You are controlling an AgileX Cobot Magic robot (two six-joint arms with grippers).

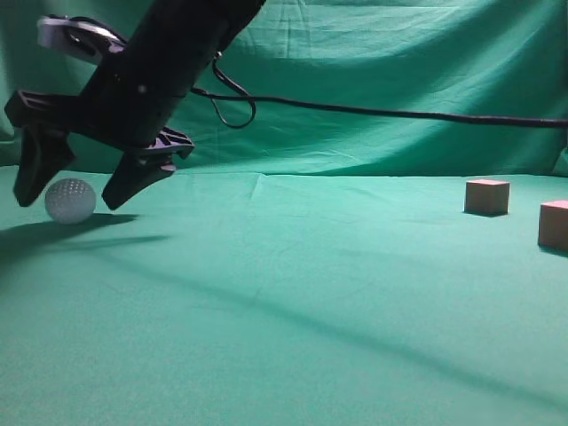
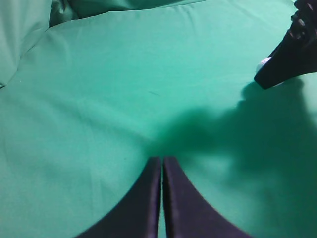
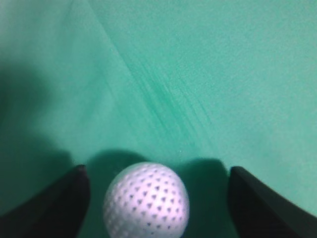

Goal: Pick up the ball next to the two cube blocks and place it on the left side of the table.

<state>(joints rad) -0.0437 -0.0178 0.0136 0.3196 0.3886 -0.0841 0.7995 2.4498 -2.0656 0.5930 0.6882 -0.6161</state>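
Observation:
The white dimpled ball (image 1: 70,200) rests on the green table (image 1: 284,311) at the far left. My right gripper (image 1: 67,202) has reached across and hangs over it, open, with one finger on each side and neither touching. In the right wrist view the ball (image 3: 146,201) lies between the wide-apart jaws of that gripper (image 3: 157,170), nearer the left one. The two cube blocks (image 1: 487,196) (image 1: 555,224) stand far off at the right. My left gripper (image 2: 162,158) is shut and empty above bare cloth; it does not show in the exterior view.
A black cable (image 1: 382,113) runs from the right arm to the right edge. The green backdrop (image 1: 373,71) rises behind the table. In the left wrist view one right-gripper finger (image 2: 290,54) and a sliver of the ball (image 2: 262,63) show at upper right.

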